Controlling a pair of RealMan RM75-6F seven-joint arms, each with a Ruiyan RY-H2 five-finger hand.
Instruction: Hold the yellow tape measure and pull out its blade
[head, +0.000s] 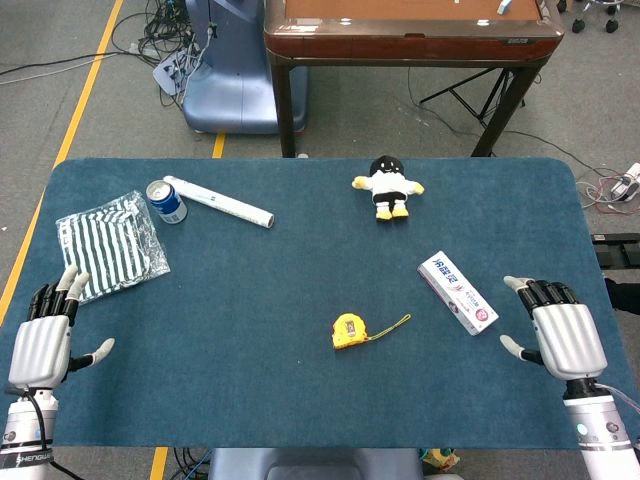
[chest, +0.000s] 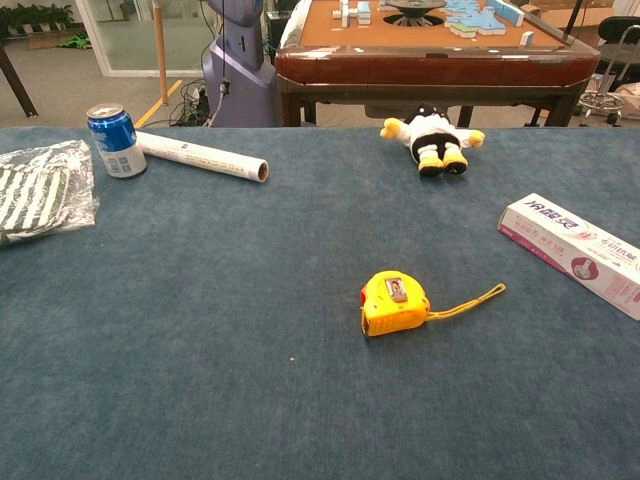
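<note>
The yellow tape measure (head: 348, 330) (chest: 394, 302) lies flat on the blue table (head: 300, 260), near its middle front, with its yellow wrist strap (chest: 468, 302) trailing to the right. Its blade is fully inside the case. My left hand (head: 45, 335) hovers at the table's left front edge, fingers apart, holding nothing. My right hand (head: 560, 330) hovers at the right front edge, also with fingers spread and empty. Both hands are far from the tape measure. The chest view shows neither hand.
A toothpaste box (head: 457, 292) (chest: 580, 252) lies right of the tape measure. A plush toy (head: 388, 186) (chest: 432, 138) sits at the back. A blue can (head: 166, 201) (chest: 113, 140), a white roll (head: 218, 201) (chest: 200, 156) and a bagged striped cloth (head: 108, 245) (chest: 40, 190) are at the back left.
</note>
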